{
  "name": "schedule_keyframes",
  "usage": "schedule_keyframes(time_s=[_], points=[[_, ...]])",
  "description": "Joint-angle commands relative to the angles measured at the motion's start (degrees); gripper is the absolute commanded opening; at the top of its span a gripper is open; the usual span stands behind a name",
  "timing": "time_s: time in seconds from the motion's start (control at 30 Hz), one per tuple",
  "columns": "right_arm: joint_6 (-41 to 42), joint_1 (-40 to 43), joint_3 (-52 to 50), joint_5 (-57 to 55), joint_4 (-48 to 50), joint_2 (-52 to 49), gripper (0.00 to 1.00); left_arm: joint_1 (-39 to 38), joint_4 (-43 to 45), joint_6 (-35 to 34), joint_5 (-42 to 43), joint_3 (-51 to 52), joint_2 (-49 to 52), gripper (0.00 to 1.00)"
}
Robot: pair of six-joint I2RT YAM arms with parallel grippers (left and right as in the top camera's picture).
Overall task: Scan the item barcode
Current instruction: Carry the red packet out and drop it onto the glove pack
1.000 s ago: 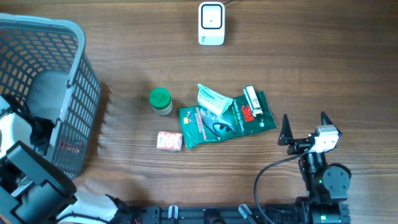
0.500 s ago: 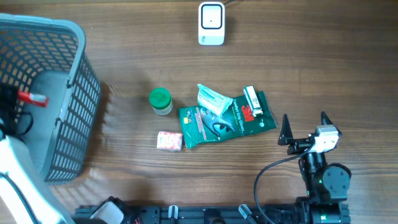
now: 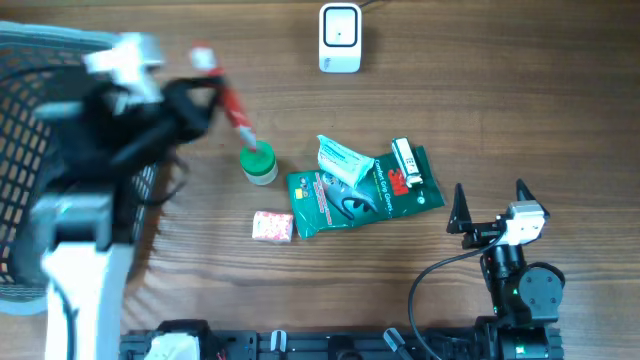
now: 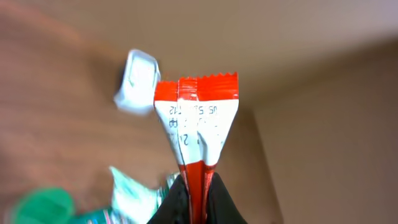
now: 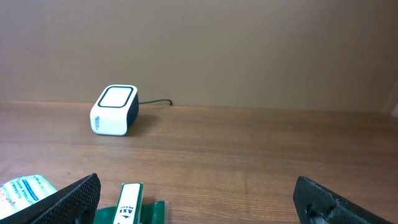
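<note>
Wooden table [image 3: 560, 100], red-and-white packet [image 4: 196, 124] in closed left gripper [image 4: 194, 198], scanner [image 3: 340, 38] beyond

The table [image 3: 520, 110] is brown wood with a streaky grain. The sachet [image 4: 196, 130] is white with red ends, a zigzag top edge and dark print. The scanner [image 3: 340, 38] is white. The basket [image 3: 30, 40] is grey lattice. The jar [image 3: 259, 162] has a bright green lid. The glove pack [image 3: 400, 200] is dark green with a red logo, the pouch [image 3: 343, 160] is pale mint and white, and the little packet [image 3: 272, 226] is speckled pink.
</note>
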State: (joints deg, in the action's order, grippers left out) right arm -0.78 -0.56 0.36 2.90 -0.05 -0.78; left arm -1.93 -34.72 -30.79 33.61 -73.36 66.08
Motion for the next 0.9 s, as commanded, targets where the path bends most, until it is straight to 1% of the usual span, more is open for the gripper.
schedule_keyframes(time_s=[0.0,0.03,0.07,0.1,0.13,0.17,0.27,0.37,0.47,0.53,0.6,0.63,0.67,0.7,0.77,0.8,0.87], points=[[-0.66,0.09,-0.07,-0.35,0.11,0.35,1.0,-13.16,-0.02,5.14,-5.14,-0.15,9.84,0.04],[-0.68,0.09,-0.07,-0.35,0.11,0.35,1.0,-16.63,0.0,5.14,-5.9,-0.15,13.77,0.04],[-0.66,0.09,-0.07,-0.35,0.11,0.35,1.0,-22.08,0.68,5.11,-6.05,-0.15,21.79,0.04],[-0.66,0.09,-0.07,-0.35,0.11,0.35,1.0,-24.87,0.72,5.35,-6.05,-0.15,26.36,0.04],[-0.66,0.09,-0.07,-0.35,0.11,0.35,1.0,-26.56,0.52,6.16,-6.03,-0.15,28.76,0.04],[-0.66,0.09,-0.07,-0.35,0.11,0.35,1.0,-27.45,0.35,6.6,-6.03,-0.15,29.7,0.04],[-0.66,0.09,-0.07,-0.35,0.11,0.35,1.0,-33.7,-0.02,8.13,-6.93,-0.11,33.83,0.04],[-0.66,0.09,-0.07,-0.35,0.11,0.35,1.0,-38.34,-0.26,8.09,-12.66,-0.04,35.8,0.04],[-0.66,0.09,-0.07,-0.35,0.11,0.35,1.0,-42.12,0.33,8.09,-16.61,-0.04,36.26,0.04],[-0.66,0.09,-0.07,-0.35,0.11,0.35,1.0,-43.85,1.31,7.56,-24.11,-0.04,36.28,0.04],[-0.66,0.09,-0.07,-0.35,0.11,0.35,1.0,-44.13,1.92,4.74,-32.5,-0.04,36.7,0.04],[-0.66,0.09,-0.07,-0.35,0.11,0.35,1.0,-44.13,2.43,4.44,-35.06,-0.04,37.27,0.18],[-0.66,0.09,-0.07,-0.35,0.11,0.35,1.0,-44.02,3.1,4.46,-36.81,-0.04,38.84,0.64],[-0.66,0.09,-0.07,-0.35,0.11,0.35,1.0,-44.02,3.21,4.48,-36.94,-0.04,39.98,1.0],[-0.66,0.09,-0.07,-0.35,0.11,0.35,1.0,-44.02,3.23,4.48,-37.18,-0.04,41.64,1.0],[-0.66,0.09,-0.07,-0.35,0.11,0.35,1.0,-44.02,4.04,4.46,-39.56,-0.04,41.66,1.0],[-0.66,0.09,-0.07,-0.35,0.11,0.35,1.0,-43.71,6.16,4.48,-48.3,-0.79,39.65,1.0]])
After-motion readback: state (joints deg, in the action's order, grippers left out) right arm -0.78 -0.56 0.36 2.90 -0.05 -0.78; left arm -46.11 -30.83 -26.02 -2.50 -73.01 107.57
